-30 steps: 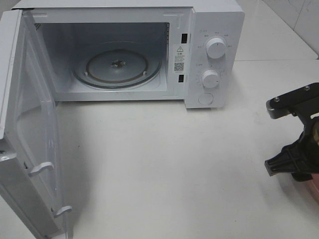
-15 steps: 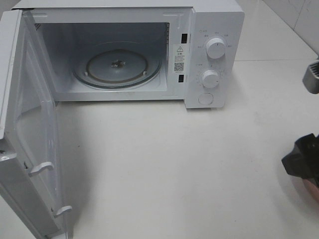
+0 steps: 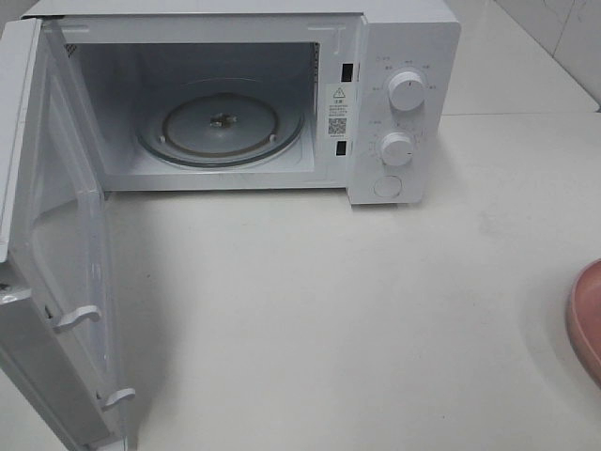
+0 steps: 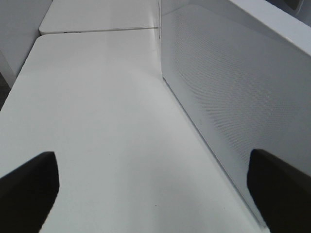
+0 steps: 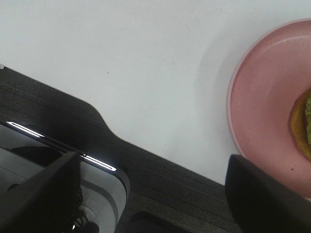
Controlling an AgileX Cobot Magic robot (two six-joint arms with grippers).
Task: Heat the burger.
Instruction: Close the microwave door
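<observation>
My right tool (image 5: 150, 194) gapes wide and empty above the worktop (image 5: 121, 63); the burger (image 5: 302, 125) lies on the pink plate (image 5: 257, 102) beside one finger. My left tool (image 4: 150, 187) is wide too, next to the microwave door (image 4: 228, 82).

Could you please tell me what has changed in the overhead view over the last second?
The right arm, which was over the pink plate at the table's right edge, has withdrawn out of the overhead view, uncovering the plate's rim. It holds nothing. The microwave, its open door and the glass turntable are unchanged.
</observation>
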